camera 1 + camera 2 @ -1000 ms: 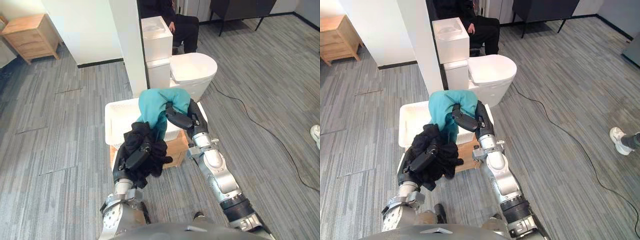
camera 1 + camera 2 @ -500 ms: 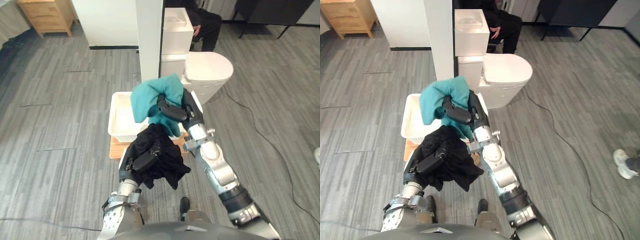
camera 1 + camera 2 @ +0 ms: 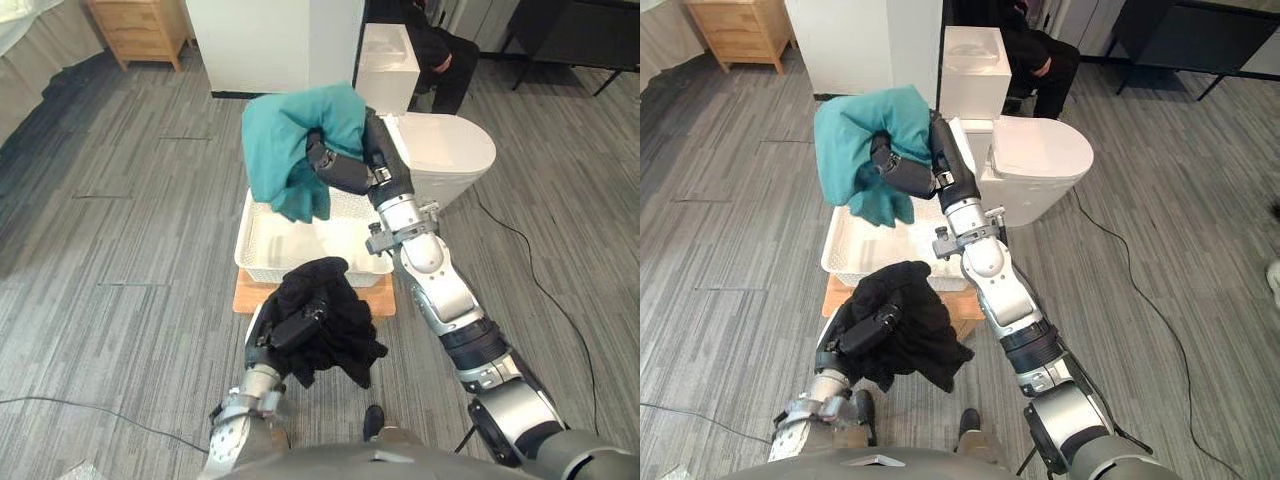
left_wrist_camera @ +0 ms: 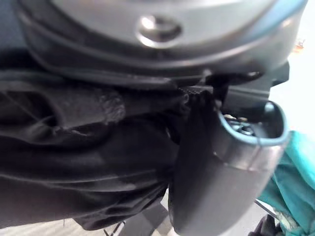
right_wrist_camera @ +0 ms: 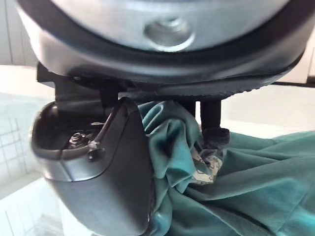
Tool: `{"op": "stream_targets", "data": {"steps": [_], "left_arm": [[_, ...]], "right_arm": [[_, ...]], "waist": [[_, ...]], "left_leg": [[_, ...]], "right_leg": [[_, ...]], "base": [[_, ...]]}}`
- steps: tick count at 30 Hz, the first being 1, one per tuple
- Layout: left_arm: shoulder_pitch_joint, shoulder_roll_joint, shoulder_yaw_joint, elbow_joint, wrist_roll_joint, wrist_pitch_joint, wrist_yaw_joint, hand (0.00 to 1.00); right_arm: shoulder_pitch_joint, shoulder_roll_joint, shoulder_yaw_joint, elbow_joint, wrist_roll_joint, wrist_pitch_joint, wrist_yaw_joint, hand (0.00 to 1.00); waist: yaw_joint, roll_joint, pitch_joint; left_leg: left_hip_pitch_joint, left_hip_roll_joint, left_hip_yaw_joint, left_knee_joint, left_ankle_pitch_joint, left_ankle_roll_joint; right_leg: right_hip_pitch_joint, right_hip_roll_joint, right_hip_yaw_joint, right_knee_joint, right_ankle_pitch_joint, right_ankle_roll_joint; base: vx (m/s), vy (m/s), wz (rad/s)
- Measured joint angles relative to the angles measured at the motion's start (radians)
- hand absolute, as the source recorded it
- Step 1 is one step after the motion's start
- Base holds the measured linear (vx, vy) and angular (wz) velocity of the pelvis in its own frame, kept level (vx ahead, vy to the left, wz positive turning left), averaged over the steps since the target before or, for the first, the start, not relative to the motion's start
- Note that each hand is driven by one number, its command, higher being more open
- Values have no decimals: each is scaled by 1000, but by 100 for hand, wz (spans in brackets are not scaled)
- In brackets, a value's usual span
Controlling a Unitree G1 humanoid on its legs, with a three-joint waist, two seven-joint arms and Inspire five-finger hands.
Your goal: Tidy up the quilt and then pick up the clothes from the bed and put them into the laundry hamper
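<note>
A teal garment hangs bunched in the air over the far side of the white laundry hamper, with my right hand shut on it. The right wrist view shows my thumb pressed into the teal cloth. A black garment hangs in front of the hamper's near rim, and my left hand is shut on it. In the left wrist view the black cloth is wrapped round the hand.
The hamper rests on a low wooden stand on the grey floor. Behind it stand a white toilet and a white pillar. A seated person in dark clothes is behind the toilet. A wooden nightstand is at the far left.
The camera has shifted, and the hamper now shows more fully. My right hand has lifted the teal garment higher over the hamper. The left hand still holds the black garment near the front rim.
</note>
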Motion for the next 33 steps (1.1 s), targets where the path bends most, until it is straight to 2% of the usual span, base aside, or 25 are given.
{"op": "stream_targets", "data": {"steps": [2, 5, 11, 12, 15, 18, 22, 30, 33], "left_arm": [[-12, -1, -2, -10, 0, 0, 7, 0], [-24, 0, -25, -25, 0, -2, 4, 0], [-76, 31, -62, -25, 0, -1, -3, 0], [-88, 32, -68, -24, 0, -1, -4, 0], [-131, 35, -76, -20, 0, -1, -10, 0], [-204, 35, -79, -1, 0, -2, -12, 0], [-248, 36, -79, 50, 0, -1, -8, 0], [-256, 36, -49, 67, -6, -2, 1, 0], [-254, 33, -37, 87, -7, -2, 19, 0]], "right_arm": [[-18, -4, 0, 106, -27, 0, 2, 0], [-74, -36, -2, 317, -79, 23, -1, 0], [-158, -42, -27, 518, -109, 64, -12, 0], [-171, -42, -42, 545, -109, 67, -16, 100], [-237, -42, -80, 625, -109, 77, -21, 100], [-345, -43, -138, 715, -108, 79, -37, 100], [-363, -42, -169, 747, -112, 97, -38, 100], [-411, -43, -211, 747, -158, 120, -59, 100], [-419, -42, -209, 733, -192, 120, -60, 100]], "waist": [[1, 4, -1], [7, 24, -4], [26, 29, -1], [31, 29, -1], [31, 38, 8], [32, 69, 48], [31, 67, 58], [22, 56, 68], [2, 56, 68]], "left_leg": [[-15, 0, -3, 0, 1, 2], [-58, 16, -7, 0, 20, 0], [-121, 42, -12, 0, 70, -1], [-122, 41, -13, 0, 76, 2], [-126, 37, -23, 1, 83, 5], [-138, 36, -30, 0, 86, 8], [-145, 44, -27, 0, 88, 10], [-118, 50, 20, 0, 93, 5], [-109, 62, 23, 0, 93, 2]], "right_leg": [[-9, 1, 0, -4, -1, -1], [-40, 13, -27, -12, 5, -12], [-57, 42, -58, -73, 54, -24], [-57, 42, -57, -73, 55, -24], [-55, 41, -60, -73, 55, -24], [-60, 44, -65, -77, 64, -25], [-65, 47, -65, -87, 70, -26], [-65, 52, -25, -88, 76, -31], [-57, 61, -21, -88, 79, -36]], "base": [[-107, 11, 0], [-120, -5, 19], [-38, -28, 10], [16, -5, 5], [9, 7, 8], [-52, 21, 6], [-13, -2, -1], [13, -15, -14], [-18, -15, -8]]}}
